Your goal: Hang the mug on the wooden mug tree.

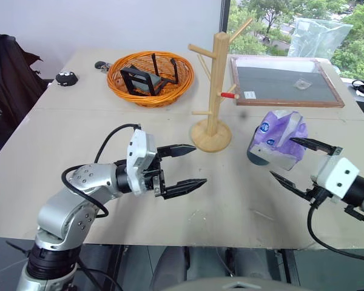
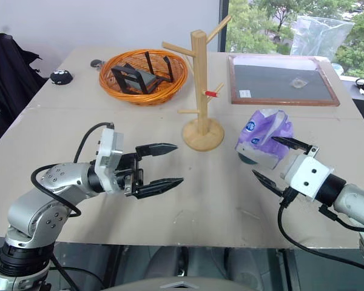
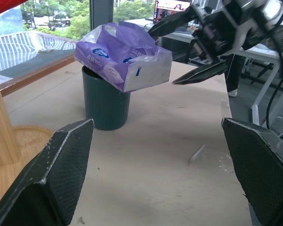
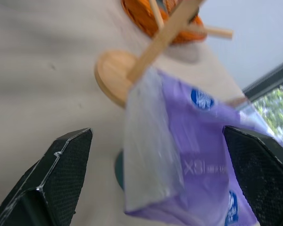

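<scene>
Mug stands on table right of wooden mug tree, purple bag blocking its mouth, so left gripper and right gripper hover, fingers wide, empty, probably to clear it.

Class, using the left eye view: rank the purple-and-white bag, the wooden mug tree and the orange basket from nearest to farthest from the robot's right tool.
1. Purple-and-white bag, beside the right tool.
2. Wooden mug tree, mid-table.
3. Orange basket, far left.
</scene>
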`<state>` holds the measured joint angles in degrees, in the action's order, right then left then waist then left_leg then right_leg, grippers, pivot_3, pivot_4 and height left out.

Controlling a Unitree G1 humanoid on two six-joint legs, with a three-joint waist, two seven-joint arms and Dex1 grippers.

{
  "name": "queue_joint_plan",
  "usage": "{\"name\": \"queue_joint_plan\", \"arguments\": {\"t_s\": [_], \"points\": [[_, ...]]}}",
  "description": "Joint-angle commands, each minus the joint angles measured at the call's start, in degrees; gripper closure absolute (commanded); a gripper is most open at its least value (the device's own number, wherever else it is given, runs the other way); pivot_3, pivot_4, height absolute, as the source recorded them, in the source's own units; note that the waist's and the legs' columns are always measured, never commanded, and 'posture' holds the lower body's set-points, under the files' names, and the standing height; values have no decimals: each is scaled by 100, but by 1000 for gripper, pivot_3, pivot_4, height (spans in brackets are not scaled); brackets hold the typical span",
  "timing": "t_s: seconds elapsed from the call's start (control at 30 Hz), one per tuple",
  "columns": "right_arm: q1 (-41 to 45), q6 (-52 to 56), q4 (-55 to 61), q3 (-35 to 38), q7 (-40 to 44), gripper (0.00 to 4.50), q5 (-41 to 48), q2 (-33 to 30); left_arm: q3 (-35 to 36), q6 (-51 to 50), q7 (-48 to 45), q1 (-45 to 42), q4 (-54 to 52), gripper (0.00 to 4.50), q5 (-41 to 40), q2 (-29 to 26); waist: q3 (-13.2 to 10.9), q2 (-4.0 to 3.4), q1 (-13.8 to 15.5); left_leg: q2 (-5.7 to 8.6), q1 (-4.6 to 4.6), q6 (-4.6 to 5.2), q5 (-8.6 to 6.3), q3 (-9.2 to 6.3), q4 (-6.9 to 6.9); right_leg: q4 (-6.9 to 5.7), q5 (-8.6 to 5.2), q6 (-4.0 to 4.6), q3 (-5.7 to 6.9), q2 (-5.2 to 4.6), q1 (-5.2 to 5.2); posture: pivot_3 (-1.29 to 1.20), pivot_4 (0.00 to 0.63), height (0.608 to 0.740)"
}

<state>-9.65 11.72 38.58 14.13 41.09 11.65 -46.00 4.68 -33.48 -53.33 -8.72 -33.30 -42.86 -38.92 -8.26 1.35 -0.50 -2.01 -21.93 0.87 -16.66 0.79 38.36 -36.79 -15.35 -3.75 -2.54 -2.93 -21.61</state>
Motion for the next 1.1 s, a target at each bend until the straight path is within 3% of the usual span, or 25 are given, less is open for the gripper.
{"name": "queue_joint_plan", "arguments": {"t_s": [0.03, 0.17, 0.33, 0.57, 0.77, 0.9, 1.1], "points": [[138, 56, 26, -16, -59, 0, -87, -8, 73, 50, 109, 35, -277, 52, 6, -83, 0, -1, 3, 0, 0, 0, 0, -1, 0, 0, 0, 0, 0, 0, 0, 0, 150, 737], [251, 4, -111, -141, 19, 1747, -296, -105, 55, 149, 209, 75, -253, 0, 167, -109, -1, -1, 0, 0, -2, 0, 0, -1, 0, 0, 0, 0, 0, 0, 0, 0, 150, 737], [442, -45, -145, -292, 53, 4274, -468, -144, 66, 187, 250, 98, -271, 0, 156, -95, -1, -1, 1, 0, -1, 0, 0, 0, 0, 0, 0, 0, 0, 0, 0, 0, 150, 737], [442, -204, -32, -61, 97, 4406, -446, -106, 146, 361, 92, 76, -274, 0, -37, -25, -1, -1, 1, 0, -1, 0, 0, 0, 0, 0, 0, 0, 0, 0, 0, 0, 150, 737], [421, -413, -77, 601, 41, 4406, -426, -133, 128, 509, 22, -133, -238, 0, -149, 7, -1, -1, 9, 0, -1, 0, 0, 0, 0, 0, 0, 0, 1, 0, 0, 0, 150, 737], [486, -697, -843, 1252, 91, 4406, -507, -287, -243, 401, 286, -667, -259, 0, -109, 258, -2, 1, 45, 3, -3, 0, 0, 2, 4, 1, 0, 0, 4, 0, 4, 0, 150, 737], [1096, -1655, -2929, 1119, -177, 4406, -1019, -579, -898, 500, 471, -1308, 160, 0, 340, 764, -2, 0, 14, 9, 0, -1, 1, 28, 3, 1, 1, -1, -1, -2, 5, 0, 150, 737]]}}
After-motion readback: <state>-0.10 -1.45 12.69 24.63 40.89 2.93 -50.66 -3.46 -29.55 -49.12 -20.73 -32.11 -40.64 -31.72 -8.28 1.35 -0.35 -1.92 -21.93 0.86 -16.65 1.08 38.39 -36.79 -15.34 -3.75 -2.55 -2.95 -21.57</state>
